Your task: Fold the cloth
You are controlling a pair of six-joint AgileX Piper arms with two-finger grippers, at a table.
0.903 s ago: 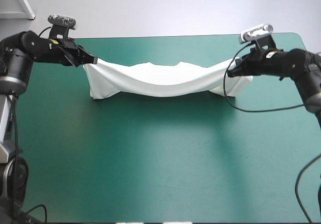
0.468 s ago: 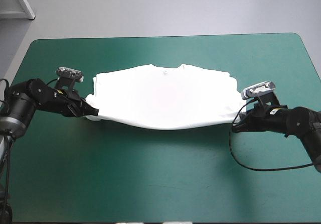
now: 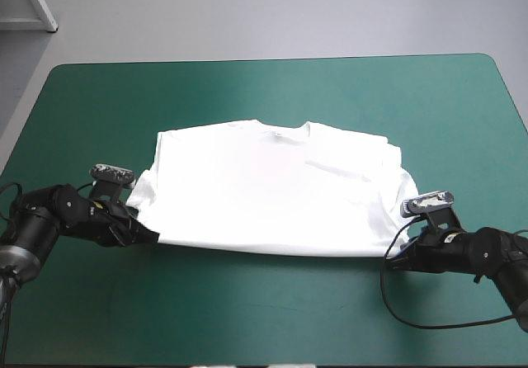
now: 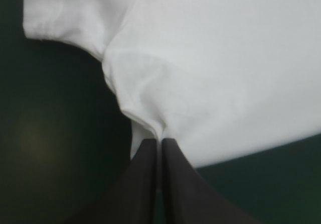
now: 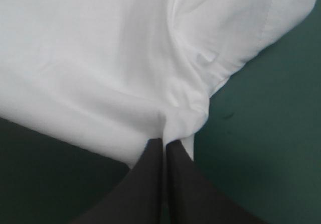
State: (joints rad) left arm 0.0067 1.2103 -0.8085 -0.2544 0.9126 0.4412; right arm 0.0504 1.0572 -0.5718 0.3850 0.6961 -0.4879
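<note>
The white T-shirt (image 3: 272, 186) lies partly on the middle of the teal-green table, its near edge still held up, collar toward the far edge. My left gripper (image 3: 151, 234) is low at the shirt's near left corner, shut on the T-shirt; cloth (image 4: 210, 73) puckers into its black fingertips (image 4: 159, 142). At the near right corner my right gripper (image 3: 391, 257) is likewise shut on the T-shirt, the fabric (image 5: 100, 58) pinched at its tips (image 5: 163, 141). A short sleeve (image 5: 241, 28) folds out beside the right gripper.
Bare teal-green cover (image 3: 272, 310) runs along the near side of the table in front of the shirt, and more lies beyond the collar (image 3: 272, 87) toward the far edge.
Both grippers have pulled the shirt toward the near edge and lowered it. Earlier it hung stretched between them near the far side; now its far part lies on the table, its near edge still held above it.
</note>
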